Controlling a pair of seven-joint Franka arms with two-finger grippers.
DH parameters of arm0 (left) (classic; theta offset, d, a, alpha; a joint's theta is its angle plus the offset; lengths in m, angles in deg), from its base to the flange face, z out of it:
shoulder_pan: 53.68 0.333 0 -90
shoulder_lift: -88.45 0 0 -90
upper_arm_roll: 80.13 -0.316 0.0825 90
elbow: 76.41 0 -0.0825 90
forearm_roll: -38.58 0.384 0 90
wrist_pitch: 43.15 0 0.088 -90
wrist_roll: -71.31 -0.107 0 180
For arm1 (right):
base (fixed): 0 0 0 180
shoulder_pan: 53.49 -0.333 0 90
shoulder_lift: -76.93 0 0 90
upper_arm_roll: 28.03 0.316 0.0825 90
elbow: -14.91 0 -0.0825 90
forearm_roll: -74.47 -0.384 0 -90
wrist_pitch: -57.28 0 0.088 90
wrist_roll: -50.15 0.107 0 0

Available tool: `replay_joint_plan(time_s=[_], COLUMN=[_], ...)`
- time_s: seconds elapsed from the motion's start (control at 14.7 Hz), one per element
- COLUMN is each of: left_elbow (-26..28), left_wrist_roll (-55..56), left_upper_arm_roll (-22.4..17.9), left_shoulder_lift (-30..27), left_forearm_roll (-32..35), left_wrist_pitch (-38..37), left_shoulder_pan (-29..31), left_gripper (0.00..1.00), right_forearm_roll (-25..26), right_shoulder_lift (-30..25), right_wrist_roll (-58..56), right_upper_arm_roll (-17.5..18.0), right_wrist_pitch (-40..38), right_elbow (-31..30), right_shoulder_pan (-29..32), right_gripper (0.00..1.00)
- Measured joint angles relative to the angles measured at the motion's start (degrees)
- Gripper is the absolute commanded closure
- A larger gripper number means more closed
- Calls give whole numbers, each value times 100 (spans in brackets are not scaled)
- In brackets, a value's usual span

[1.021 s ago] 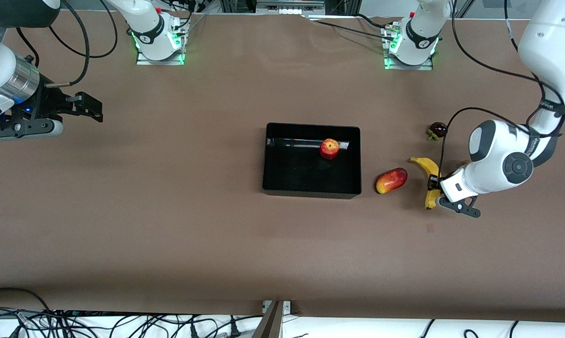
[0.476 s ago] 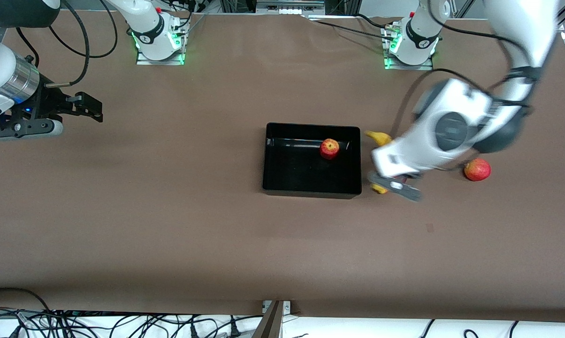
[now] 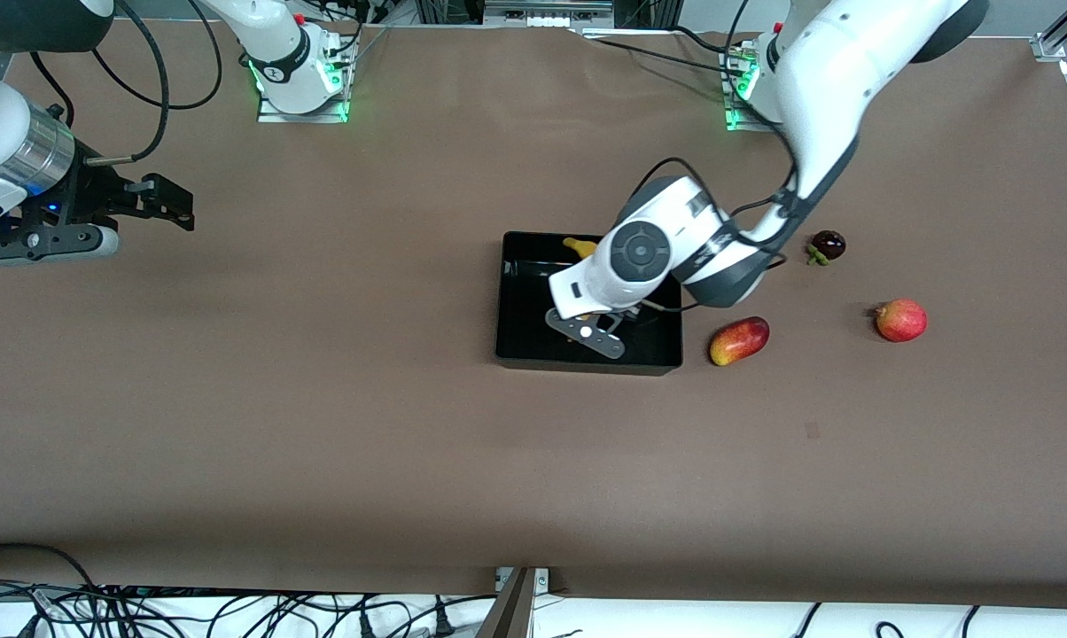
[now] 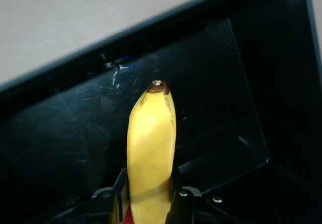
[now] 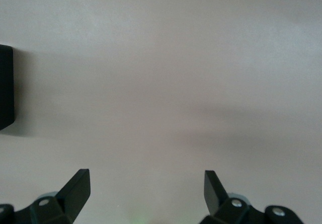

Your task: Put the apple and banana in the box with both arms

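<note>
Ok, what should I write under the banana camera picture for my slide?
The left gripper, shut on the banana, holds it over the black box.

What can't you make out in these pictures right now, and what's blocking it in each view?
- The apple: not seen in the front view; the left arm's wrist covers much of the box.
- The banana: only one tip shows in the front view, under that wrist; in the left wrist view the bottom edge cuts it off.
- The left gripper: mostly cut off by that edge.
- The right gripper waits open over bare table.
</note>
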Motion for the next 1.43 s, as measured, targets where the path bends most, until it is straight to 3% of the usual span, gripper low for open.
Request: replay_joint_plan(time_s=[0.07, 0.14, 0.2, 0.27, 0.54, 0.68, 1.16, 1.43], left_elbow=[-4, -12, -16, -20, -189, -370, -1215, -1677], left_wrist_roll=[28, 57, 68, 68, 65, 66, 59, 40], left_upper_arm_roll=[-85, -162, -214, -237, -251, -244, -270, -301], left_shoulder_lift=[108, 201, 273, 320, 318, 134, -1409, -1765], left_forearm_roll=[0, 0, 0, 0, 1, 1, 5, 2], left_wrist_pitch=[166, 307, 398, 442, 396, 31, -2671, -3441], left_shoulder_pan=[-114, -195, -240, -252, -238, -140, 802, 1533], left_gripper=[86, 62, 11, 0, 0, 0, 0, 0], right_forearm_roll=[0, 0, 0, 0, 0, 0, 0, 0], right_shoulder_lift=[0, 0, 0, 0, 0, 0, 0, 0], right_wrist_roll=[0, 0, 0, 0, 0, 0, 0, 0], right_upper_arm_roll=[0, 0, 0, 0, 0, 0, 0, 0], right_wrist_pitch=[0, 0, 0, 0, 0, 0, 0, 1], right_elbow=[0, 0, 0, 0, 0, 0, 0, 0], right_shoulder_pan=[0, 0, 0, 0, 0, 0, 0, 0], right_gripper=[0, 0, 0, 0, 0, 0, 0, 0])
